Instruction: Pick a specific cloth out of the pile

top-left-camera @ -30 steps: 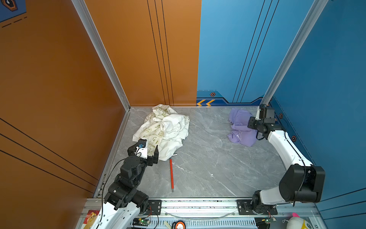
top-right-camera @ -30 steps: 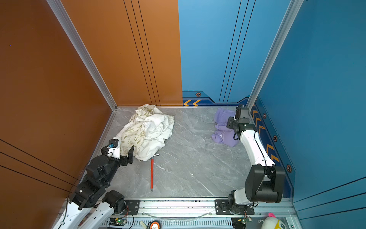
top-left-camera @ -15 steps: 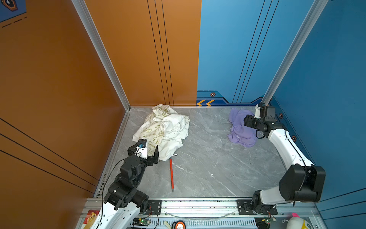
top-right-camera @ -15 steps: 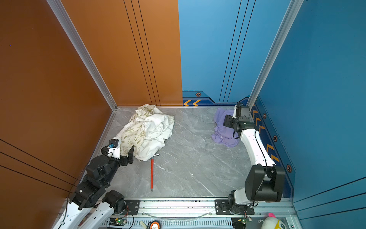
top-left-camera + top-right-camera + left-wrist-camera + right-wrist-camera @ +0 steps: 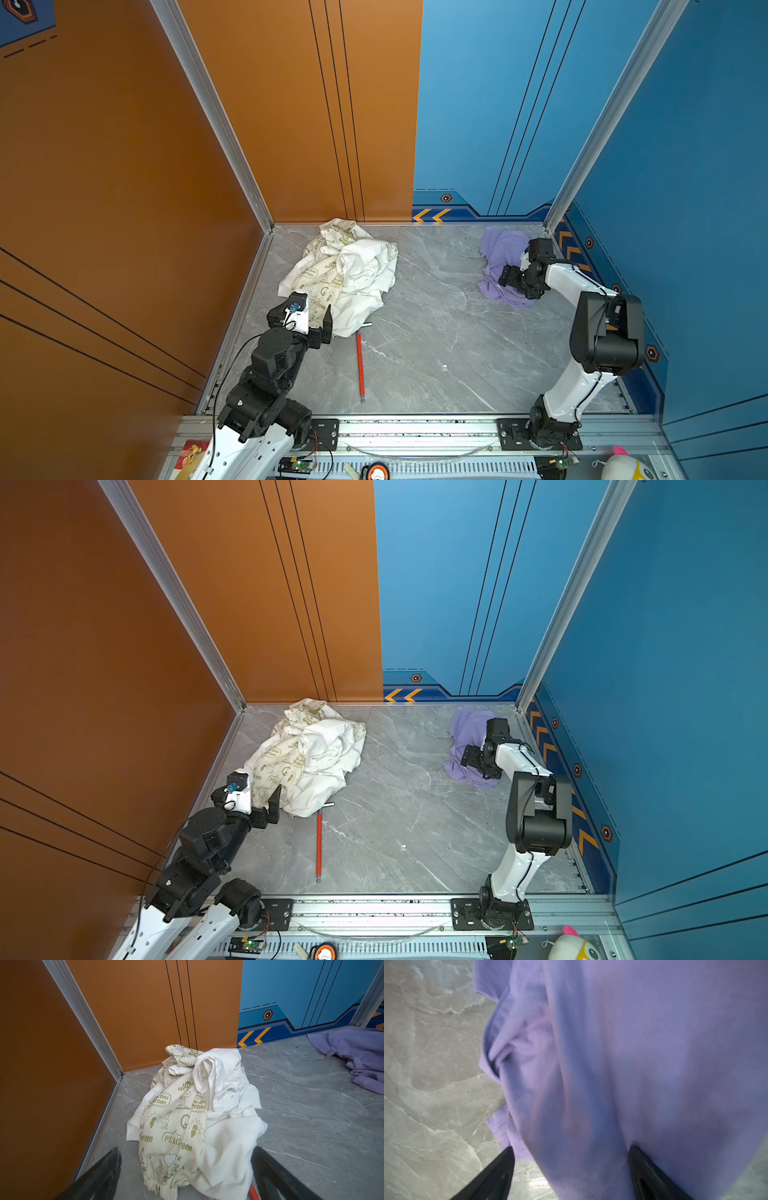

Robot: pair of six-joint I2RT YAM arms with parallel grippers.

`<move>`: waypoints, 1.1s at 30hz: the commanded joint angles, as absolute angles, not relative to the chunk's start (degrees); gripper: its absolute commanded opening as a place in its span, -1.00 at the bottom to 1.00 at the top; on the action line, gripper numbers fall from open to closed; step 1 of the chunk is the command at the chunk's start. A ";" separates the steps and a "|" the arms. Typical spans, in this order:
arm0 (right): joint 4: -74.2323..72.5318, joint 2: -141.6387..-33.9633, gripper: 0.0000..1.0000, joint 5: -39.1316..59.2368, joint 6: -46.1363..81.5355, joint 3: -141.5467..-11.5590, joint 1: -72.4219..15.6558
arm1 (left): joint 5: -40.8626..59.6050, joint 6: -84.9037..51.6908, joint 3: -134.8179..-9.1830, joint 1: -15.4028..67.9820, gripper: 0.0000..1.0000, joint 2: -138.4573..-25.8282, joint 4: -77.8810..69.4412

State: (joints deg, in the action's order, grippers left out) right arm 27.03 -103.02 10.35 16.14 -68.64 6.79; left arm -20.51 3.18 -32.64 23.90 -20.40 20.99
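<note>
1. The pile [image 5: 353, 270] is a soft, crumpled heap of plain white fabric and cream fabric with olive-green printed words and cartoon figures. One cream piece ends in a gathered elastic hem.
2. It lies on a smooth grey marble-patterned tabletop [image 5: 436, 332], close to the back corner by the orange wall [image 5: 291, 124].
3. The left gripper [image 5: 301, 316] hovers at the near edge of the pile [image 5: 197, 1115]. Its black fingers [image 5: 104, 1172] are spread wide and hold nothing.
4. A thin red rod [image 5: 360, 365] lies on the tabletop just in front of the pile, its far end touching the white fabric.
5. The lavender cloth [image 5: 496, 253] is well apart from the pile, near the back corner by the blue wall [image 5: 685, 166].
6. The right gripper [image 5: 505, 282] is down on the cloth and hides part of it in both top views.
7. In the right wrist view its jaws stand wide apart, with folds of cloth [image 5: 612, 1053] between them, not pinched.
8. The cloth is plain, fleecy and rumpled, with a ribbed edge on one side.
</note>
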 commanded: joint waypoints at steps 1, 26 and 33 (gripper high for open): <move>29.27 -104.52 0.75 13.07 17.82 -66.37 7.48 | -19.78 2.83 -31.99 23.73 0.96 -20.22 20.65; 23.91 -79.19 0.92 11.76 20.96 -62.35 5.94 | -27.91 -4.02 -30.54 23.14 0.96 -20.96 17.05; 6.99 -64.32 1.00 12.21 18.29 -51.46 3.32 | -35.14 -4.75 -24.27 20.34 0.96 -25.88 3.17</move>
